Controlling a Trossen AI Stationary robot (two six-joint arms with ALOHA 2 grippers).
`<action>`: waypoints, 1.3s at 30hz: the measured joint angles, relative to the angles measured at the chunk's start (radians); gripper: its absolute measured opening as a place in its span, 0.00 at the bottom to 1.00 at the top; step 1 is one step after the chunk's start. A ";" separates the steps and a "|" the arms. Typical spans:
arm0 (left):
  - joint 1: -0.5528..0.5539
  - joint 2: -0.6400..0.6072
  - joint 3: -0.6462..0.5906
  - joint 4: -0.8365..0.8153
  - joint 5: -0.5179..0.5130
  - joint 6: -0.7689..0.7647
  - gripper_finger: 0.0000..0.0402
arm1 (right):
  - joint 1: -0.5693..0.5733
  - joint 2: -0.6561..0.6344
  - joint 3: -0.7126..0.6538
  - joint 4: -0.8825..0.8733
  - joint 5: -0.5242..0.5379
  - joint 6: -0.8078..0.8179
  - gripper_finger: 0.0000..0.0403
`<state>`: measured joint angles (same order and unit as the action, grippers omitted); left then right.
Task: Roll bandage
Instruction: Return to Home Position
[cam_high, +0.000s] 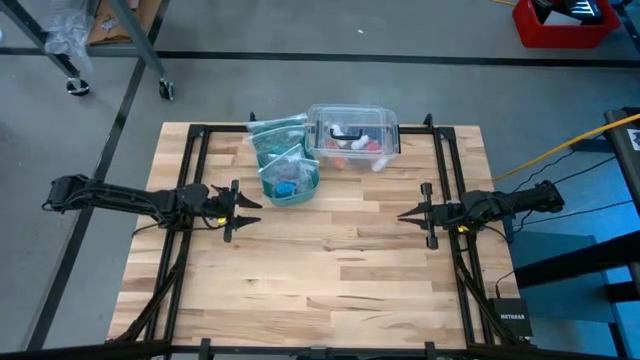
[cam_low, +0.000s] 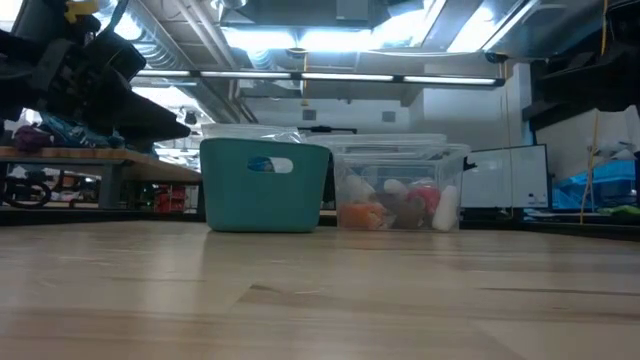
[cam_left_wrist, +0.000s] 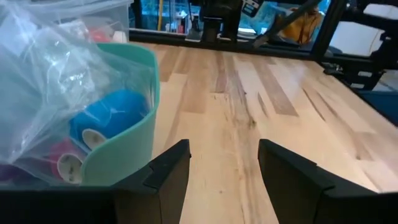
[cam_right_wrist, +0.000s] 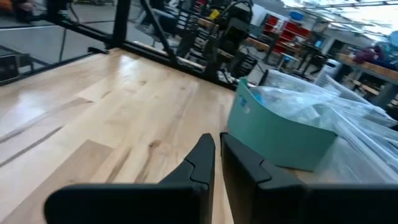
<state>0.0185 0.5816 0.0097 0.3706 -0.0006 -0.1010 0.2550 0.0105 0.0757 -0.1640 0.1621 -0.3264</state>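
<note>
Left gripper (cam_high: 250, 204), fingers spread, empty, near bin | smooth teal bin (cam_high: 300, 198) holds crinkly clear zip bag (cam_left_wrist: 50, 62) with the bandage (cam_left_wrist: 109, 115), a bright blue roll | clear plastic box (cam_high: 352, 135) just beside, pink-red bits inside | right gripper (cam_high: 408, 212), fingers pressed together, empty | pale plank table (cam_high: 330, 270), workshop behind.

High cam: slanting down, whole pale wooden table (cam_high: 330, 280). Low cam: tabletop level, facing room. Wrist cams forward past left gripper (cam_left_wrist: 224, 148) and right gripper (cam_right_wrist: 217, 142). All share teal plastic bin (cam_low: 265, 200).
</note>
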 joint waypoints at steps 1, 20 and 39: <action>0.000 0.000 0.000 0.002 0.001 0.011 0.45 | 0.000 0.000 0.000 -0.001 -0.006 -0.003 0.08; 0.002 0.000 0.000 -0.038 -0.016 0.052 0.45 | 0.000 0.000 -0.002 -0.006 -0.019 -0.154 0.08; 0.002 -0.017 0.000 -0.356 -0.013 0.049 0.45 | 0.000 0.000 -0.002 -0.006 -0.023 -0.152 0.08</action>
<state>0.0201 0.5643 0.0093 0.0142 -0.0138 -0.0521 0.2550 0.0101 0.0734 -0.1695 0.1390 -0.4782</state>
